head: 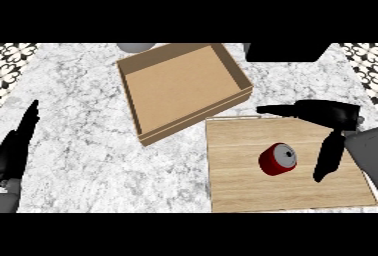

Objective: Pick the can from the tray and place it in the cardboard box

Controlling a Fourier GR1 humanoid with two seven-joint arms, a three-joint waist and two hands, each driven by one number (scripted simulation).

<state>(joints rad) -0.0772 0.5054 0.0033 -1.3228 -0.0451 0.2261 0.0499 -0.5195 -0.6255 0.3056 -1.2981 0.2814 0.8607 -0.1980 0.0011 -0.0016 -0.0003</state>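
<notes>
Clearly the right hand (328,116), thumb and fingers spread apart and holding nothing, is the nearer one: the can (277,160) stands upright on the tray (236,190) at about seven o'clock from its palm, grey end facing up, untouched.

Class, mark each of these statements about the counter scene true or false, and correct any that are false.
1. The red can sits on the wooden tray. True.
2. The cardboard box holds the can. False: nothing shows inside the box, and the can is on the tray.
3. The right hand is curled round the can. False: it is open over the tray, to the can's right and apart from it.
4. The left hand shows at the view's left edge, far from the tray. True.
</notes>
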